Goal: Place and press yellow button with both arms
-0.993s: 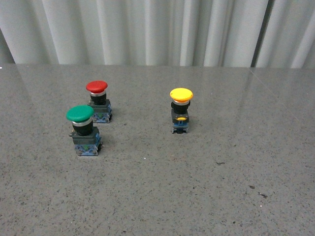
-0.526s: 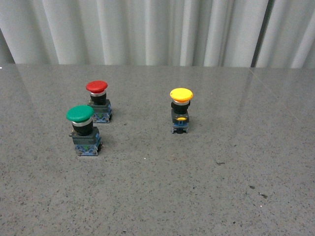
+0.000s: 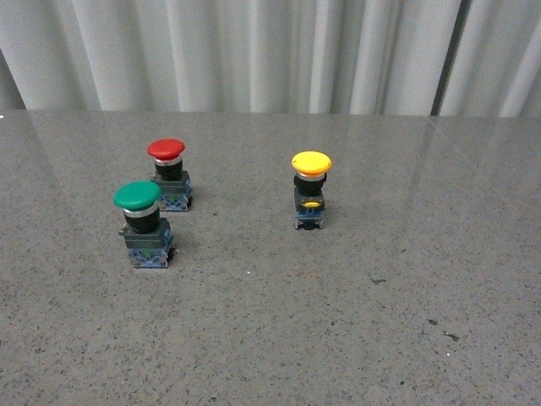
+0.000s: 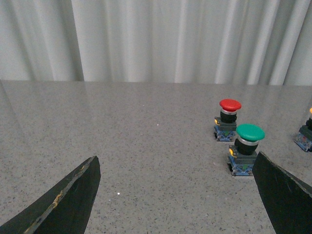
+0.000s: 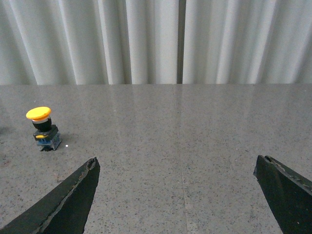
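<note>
The yellow button (image 3: 311,191) stands upright on the grey stone table, right of centre in the front view. It also shows in the right wrist view (image 5: 44,128), far off to one side, and only its edge shows in the left wrist view (image 4: 306,136). My left gripper (image 4: 175,165) is open and empty, well above bare table. My right gripper (image 5: 176,165) is open and empty over bare table, well away from the yellow button. Neither arm shows in the front view.
A green-capped button (image 3: 142,223) and a red-capped button (image 3: 169,174) stand at the left of the table; in the left wrist view the green one (image 4: 246,155) sits just beside one finger. A white pleated curtain (image 3: 254,51) hangs behind the table's far edge.
</note>
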You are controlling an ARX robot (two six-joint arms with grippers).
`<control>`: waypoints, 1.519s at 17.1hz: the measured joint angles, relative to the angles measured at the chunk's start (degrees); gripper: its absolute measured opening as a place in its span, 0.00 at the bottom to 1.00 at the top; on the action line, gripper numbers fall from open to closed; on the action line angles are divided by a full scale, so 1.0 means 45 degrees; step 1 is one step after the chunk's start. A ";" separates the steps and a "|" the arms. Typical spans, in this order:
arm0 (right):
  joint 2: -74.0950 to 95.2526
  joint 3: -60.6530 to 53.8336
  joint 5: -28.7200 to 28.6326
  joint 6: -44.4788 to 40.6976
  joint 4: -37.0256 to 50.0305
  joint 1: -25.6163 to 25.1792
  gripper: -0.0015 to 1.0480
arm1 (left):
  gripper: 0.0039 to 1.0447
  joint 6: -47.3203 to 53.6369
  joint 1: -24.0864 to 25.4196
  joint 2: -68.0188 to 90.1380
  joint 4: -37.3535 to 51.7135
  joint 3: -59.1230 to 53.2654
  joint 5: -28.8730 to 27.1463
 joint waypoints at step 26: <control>2.3042 1.3231 -0.0996 0.0826 0.5581 0.5226 0.51 | 0.94 0.0000 0.0000 0.0000 0.0000 0.0000 0.0000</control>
